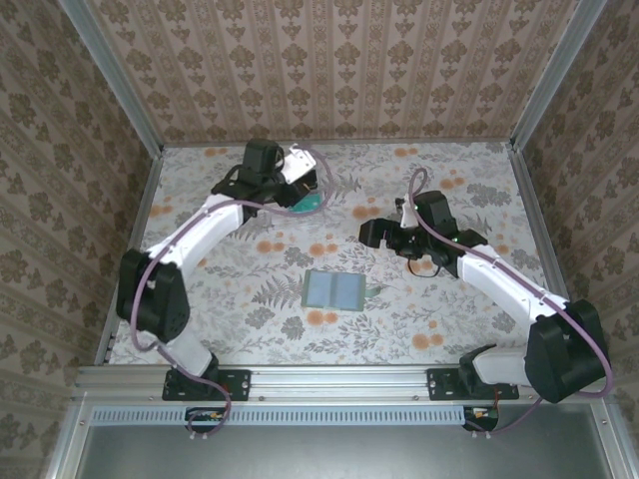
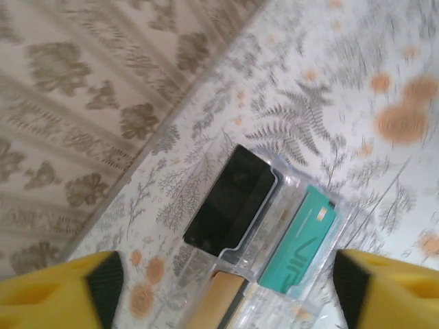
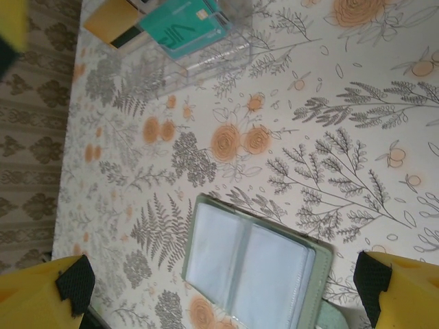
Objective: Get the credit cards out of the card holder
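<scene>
I am holding my right claw (image 3: 223, 279) spread over the soft, seemingly empty card holder (image 3: 250, 271), favouring an edge pinch.

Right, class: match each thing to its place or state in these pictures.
Things:
1 card holder
2 orange card
3 left gripper

Places or states:
a open, above the tray
b lying in the tray
c spread open on the table

Pairs: 1-c, 2-b, 3-a
</scene>
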